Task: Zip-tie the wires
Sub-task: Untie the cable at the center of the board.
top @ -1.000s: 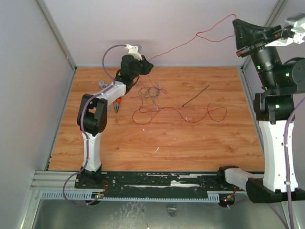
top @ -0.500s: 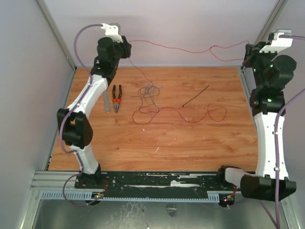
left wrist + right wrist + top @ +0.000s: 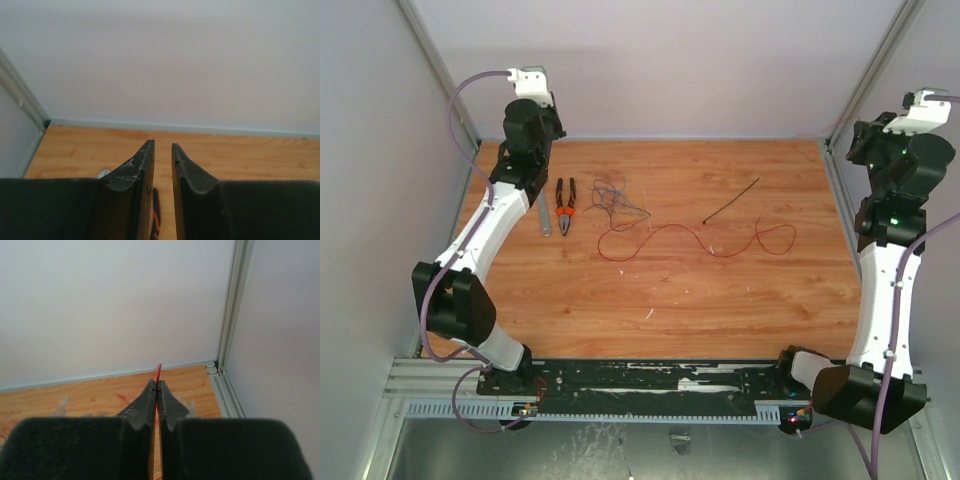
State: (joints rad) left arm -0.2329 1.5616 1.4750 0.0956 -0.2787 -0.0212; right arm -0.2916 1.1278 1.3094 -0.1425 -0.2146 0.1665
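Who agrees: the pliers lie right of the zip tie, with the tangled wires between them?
Wrong side: the top view shows the pliers lying left of the zip tie, with the tangled wires between them.

Loose red wires [image 3: 613, 201], straight black zip tie [image 3: 732, 201]

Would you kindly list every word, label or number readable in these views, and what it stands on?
None can be read in any view.
The pliers show no legible brand.
White patches on the black base rail are too blurred to tell whether they hold text.
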